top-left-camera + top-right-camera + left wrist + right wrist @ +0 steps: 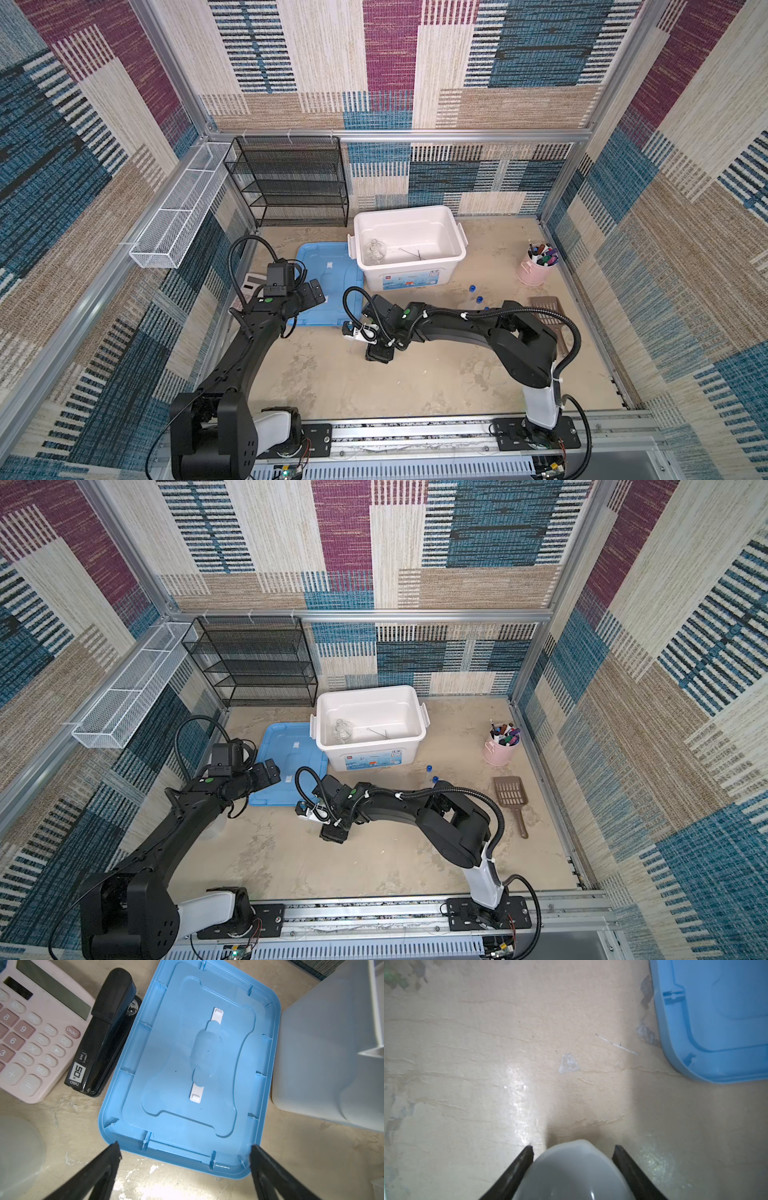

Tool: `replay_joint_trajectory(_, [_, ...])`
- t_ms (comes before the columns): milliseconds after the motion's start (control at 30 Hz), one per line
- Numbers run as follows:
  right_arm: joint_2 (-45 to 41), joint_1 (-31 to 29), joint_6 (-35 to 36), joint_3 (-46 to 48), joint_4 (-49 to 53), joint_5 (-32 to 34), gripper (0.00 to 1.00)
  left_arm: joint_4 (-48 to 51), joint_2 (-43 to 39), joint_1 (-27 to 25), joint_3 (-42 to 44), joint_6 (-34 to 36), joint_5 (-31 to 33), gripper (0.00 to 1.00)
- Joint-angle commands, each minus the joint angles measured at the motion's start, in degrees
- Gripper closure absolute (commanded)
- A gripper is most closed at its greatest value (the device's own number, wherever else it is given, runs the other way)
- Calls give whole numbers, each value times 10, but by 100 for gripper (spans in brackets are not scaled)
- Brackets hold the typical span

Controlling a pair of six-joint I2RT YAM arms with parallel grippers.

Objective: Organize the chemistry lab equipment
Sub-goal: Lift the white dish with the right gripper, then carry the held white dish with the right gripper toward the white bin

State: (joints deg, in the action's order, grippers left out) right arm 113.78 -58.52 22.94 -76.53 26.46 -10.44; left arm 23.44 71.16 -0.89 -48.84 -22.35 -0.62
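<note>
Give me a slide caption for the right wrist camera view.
Right gripper closed around a white spouted ceramic dish, beige tabletop and light blue plastic lid beyond.

A blue lid (328, 286) lies upside down just left of the white tub (409, 276); a black stapler (104, 1032) sits between it and a pink calculator (31, 1032). Far right stands a pink pen cup (530, 272), a brown scoop (511, 791) nearer
</note>
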Motion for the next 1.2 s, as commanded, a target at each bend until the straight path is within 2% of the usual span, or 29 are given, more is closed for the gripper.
replay_joint_trajectory(0, [3,3,-3,16,-25,-3,36,-9,1,0,2,-3,-8,1])
replay_joint_trajectory(167, [2,8,-7,36,-38,-4,35,-13,3,0,8,-5,-7,1])
replay_joint_trajectory(333, [2,10,-7,44,-31,2,28,-14,5,0,7,-4,-9,1])
replay_joint_trajectory(433, [-3,10,-11,47,-26,4,21,-14,6,0,8,-4,-9,1])
replay_joint_trajectory(600, [-2,10,-15,39,-5,5,18,-13,5,0,6,-4,-9,1])
replay_joint_trajectory(800, [8,11,-12,15,30,26,18,-11,2,0,5,-3,-7,1])
replay_joint_trajectory(1167, [23,12,-1,-8,68,24,26,-10,-1,0,9,0,-2,1])
